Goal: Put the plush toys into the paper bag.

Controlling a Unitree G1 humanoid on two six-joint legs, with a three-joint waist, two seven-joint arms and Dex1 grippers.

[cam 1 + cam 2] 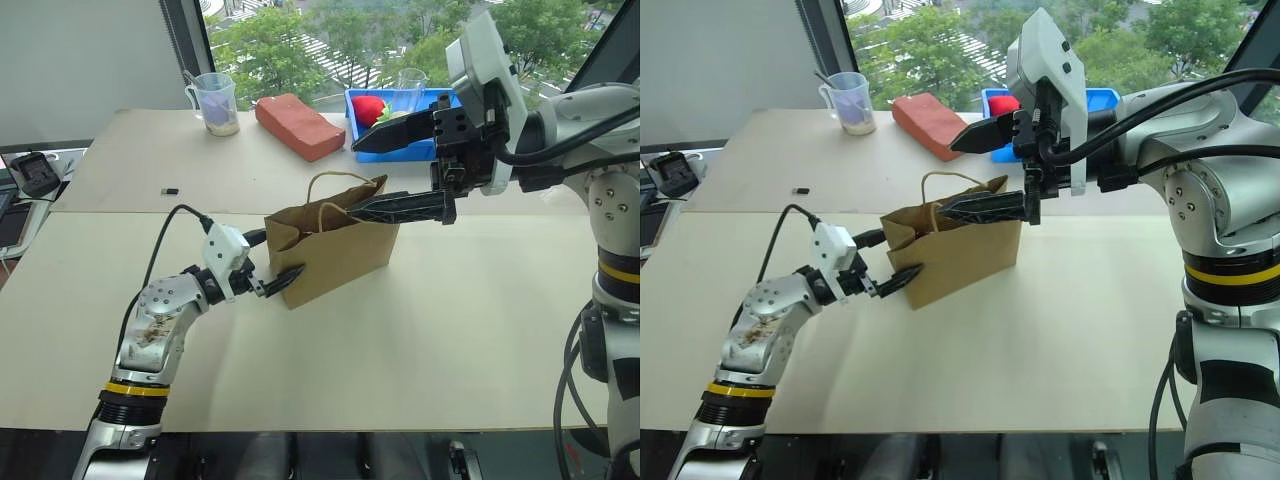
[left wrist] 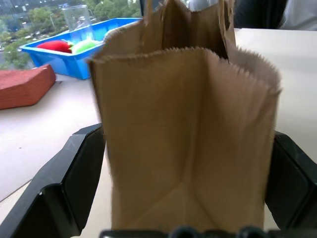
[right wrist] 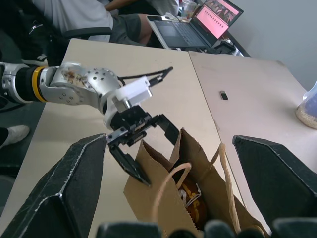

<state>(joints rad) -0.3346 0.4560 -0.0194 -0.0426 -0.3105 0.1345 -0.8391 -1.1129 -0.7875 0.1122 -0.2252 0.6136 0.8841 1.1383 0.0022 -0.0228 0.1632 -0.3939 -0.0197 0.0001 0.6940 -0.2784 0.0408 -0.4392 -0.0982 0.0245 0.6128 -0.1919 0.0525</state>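
We see the paper bag standing upright on the table, mouth up, long side running left to right. The left gripper reaches in level, jaws wide open astride the bag's narrow end, gripping nothing. The right gripper hovers above the mouth, fully spread, empty. Something reddish-brown, perhaps a plush toy, lies inside.

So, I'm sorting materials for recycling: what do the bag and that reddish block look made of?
The paper bag looks like matte brown kraft paper: creased folds, serrated top edge, twisted-cord handles. The reddish block looks like rough fired brick, or possibly foam; its surface is matte.
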